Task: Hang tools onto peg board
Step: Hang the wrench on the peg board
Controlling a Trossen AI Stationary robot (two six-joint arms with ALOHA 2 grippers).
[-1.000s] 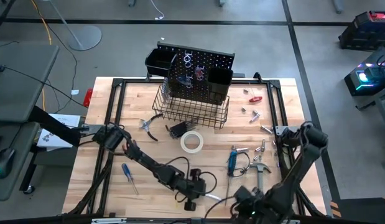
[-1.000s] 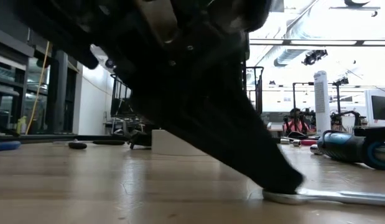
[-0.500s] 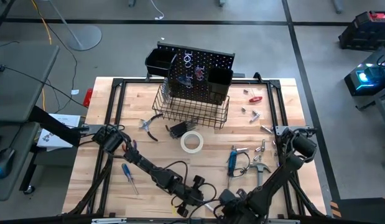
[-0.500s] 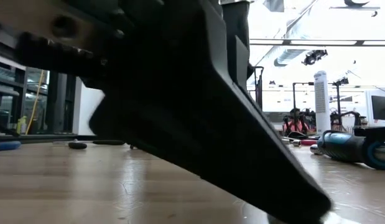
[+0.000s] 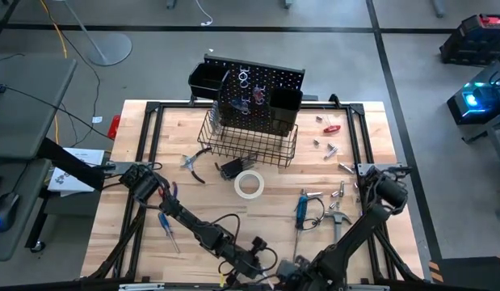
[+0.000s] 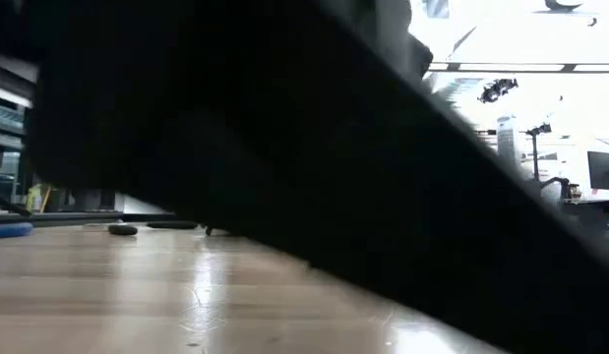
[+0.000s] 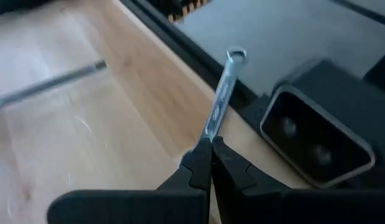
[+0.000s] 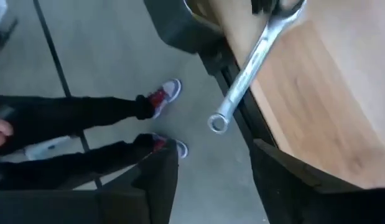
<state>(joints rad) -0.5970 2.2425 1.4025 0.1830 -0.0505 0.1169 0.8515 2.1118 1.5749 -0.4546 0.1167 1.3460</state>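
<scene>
- Pale wooden table [image 5: 136, 153] carried an upright black peg board [image 5: 254, 95] at its far edge, bins and a wire basket [image 5: 248, 144] hung on its face.
- Scattered over the tabletop: white tape roll [image 5: 249, 184] just in front of the basket, black-handled pliers [image 5: 193, 164] beside it toward the left arm's side, blue-handled screwdriver [image 5: 168, 231] nearer the front, hammer [image 5: 337, 222] and small silver wrenches near the right arm's base.
- Both arms reached down to the table's near edge, meeting at the front middle.
- Left gripper [image 7: 209, 146] pinched shut on one end of a silver wrench [image 7: 221, 93], whose ring end stuck out past the table's black frame over the grey floor.
- Right gripper [image 8: 214, 158] stood with its fingers [image 8: 160, 180] spread apart, empty, the ring end of that wrench seen between and beyond them, not touched.
- Low view largely blocked by a dark arm close to the lens; tabletop at lower left and part of the room at upper right visible.
- On the floor beyond the table edge, a person's legs [image 8: 86, 134] in dark trousers and red-and-white shoes.
</scene>
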